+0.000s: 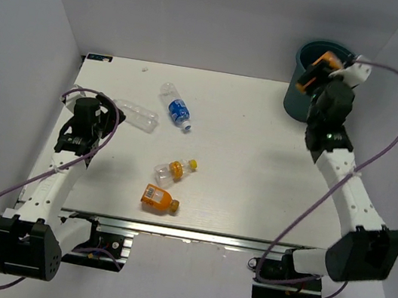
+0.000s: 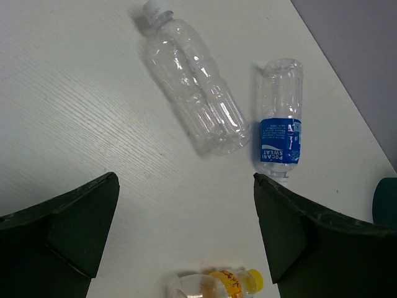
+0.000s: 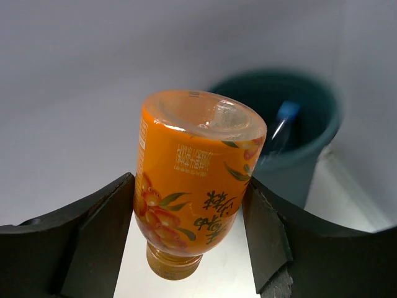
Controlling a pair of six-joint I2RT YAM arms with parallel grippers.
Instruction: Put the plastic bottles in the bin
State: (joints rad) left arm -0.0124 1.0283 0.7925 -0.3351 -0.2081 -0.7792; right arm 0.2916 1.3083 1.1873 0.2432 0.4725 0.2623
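My right gripper (image 1: 312,75) is shut on an orange-labelled bottle (image 3: 195,174), held at the rim of the dark teal bin (image 1: 303,98) at the far right. A blue-capped clear bottle (image 3: 282,127) lies inside the bin (image 3: 310,124). My left gripper (image 1: 70,144) is open and empty at the left. On the table lie a plain clear bottle (image 1: 134,115), a blue-labelled bottle (image 1: 176,106), a yellow-capped bottle (image 1: 175,169) and an orange bottle (image 1: 159,200). The left wrist view shows the plain bottle (image 2: 192,87), the blue-labelled one (image 2: 279,121) and the yellow-capped one (image 2: 220,285).
Grey walls enclose the table on the left, back and right. The table's front edge carries an aluminium rail (image 1: 192,234). The right arm's cable (image 1: 393,82) loops high beside the bin.
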